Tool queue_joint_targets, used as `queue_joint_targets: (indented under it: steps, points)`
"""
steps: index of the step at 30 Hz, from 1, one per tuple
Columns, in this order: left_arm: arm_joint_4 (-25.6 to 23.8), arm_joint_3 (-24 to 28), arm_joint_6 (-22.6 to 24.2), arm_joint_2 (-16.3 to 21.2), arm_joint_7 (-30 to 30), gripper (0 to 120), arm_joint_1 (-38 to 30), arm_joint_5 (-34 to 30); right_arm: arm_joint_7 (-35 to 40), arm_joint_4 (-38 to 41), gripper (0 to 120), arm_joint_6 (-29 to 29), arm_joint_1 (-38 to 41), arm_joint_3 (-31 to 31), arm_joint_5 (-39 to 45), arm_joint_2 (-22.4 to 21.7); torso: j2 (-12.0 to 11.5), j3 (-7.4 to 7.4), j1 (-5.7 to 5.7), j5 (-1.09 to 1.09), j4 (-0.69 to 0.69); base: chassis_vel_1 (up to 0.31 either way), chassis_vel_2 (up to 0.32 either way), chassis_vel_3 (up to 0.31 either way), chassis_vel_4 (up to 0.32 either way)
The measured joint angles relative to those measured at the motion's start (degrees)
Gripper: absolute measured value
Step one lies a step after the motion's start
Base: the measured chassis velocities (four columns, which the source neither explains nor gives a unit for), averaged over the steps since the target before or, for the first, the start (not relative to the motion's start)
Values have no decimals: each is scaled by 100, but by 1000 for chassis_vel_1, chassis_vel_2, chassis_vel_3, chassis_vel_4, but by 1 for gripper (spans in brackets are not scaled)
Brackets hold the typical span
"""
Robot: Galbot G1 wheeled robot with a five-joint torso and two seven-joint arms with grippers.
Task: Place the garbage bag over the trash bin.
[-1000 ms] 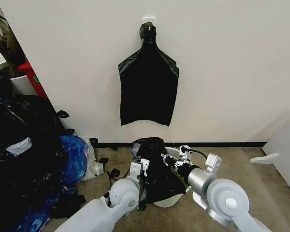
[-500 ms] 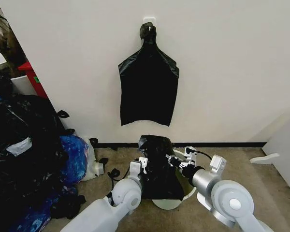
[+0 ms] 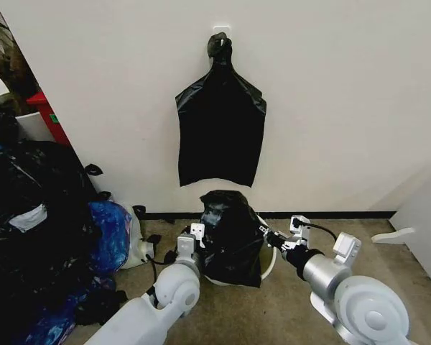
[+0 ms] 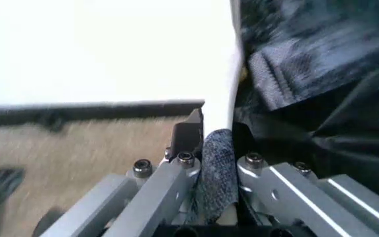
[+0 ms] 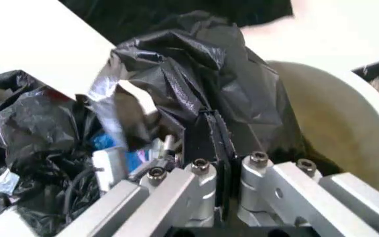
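Observation:
The garbage bag (image 3: 232, 236), glossy crinkled black plastic, drapes over the trash bin (image 3: 270, 263), a white bucket on the floor by the wall. My left gripper (image 3: 198, 231) is at the bag's left side. In the left wrist view the left gripper (image 4: 210, 136) is shut on the bag edge folded over the bin's white rim (image 4: 226, 94). My right gripper (image 3: 267, 231) holds the right side. In the right wrist view it (image 5: 210, 133) is shut on bunched bag plastic (image 5: 196, 69), with the bin's inside wall (image 5: 347, 128) showing beside it.
A flat bunch of black bags (image 3: 221, 136) hangs from a wall hook above the bin. A heap of stuffed black and blue bags (image 3: 36, 237) fills the left. A red box (image 3: 47, 115) stands behind it. Bare carpet (image 3: 388, 280) lies to the right.
Both grippers have moved apart and away from me toward the wall. The bag is now spread wider between them, and the bin sits nearer the wall.

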Motion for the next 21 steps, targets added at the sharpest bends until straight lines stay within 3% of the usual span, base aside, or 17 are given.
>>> queue_joint_targets:
  steps: [9,15,21]
  points:
    - [-373,-255,-437,190,597,4,139,205,-195,65,0,0,-108,291,-486,-114,0,0,0,-2,-1,0,0,0,0]
    - [-889,-748,-641,441,1026,4,457,226,-317,-241,0,71,-142,634,-782,-334,0,0,0,0,0,0,0,0,0]
    - [-970,-1056,-872,502,1268,4,770,311,-193,-240,0,122,-85,685,-777,-353,0,0,0,-1,0,0,0,0,0]
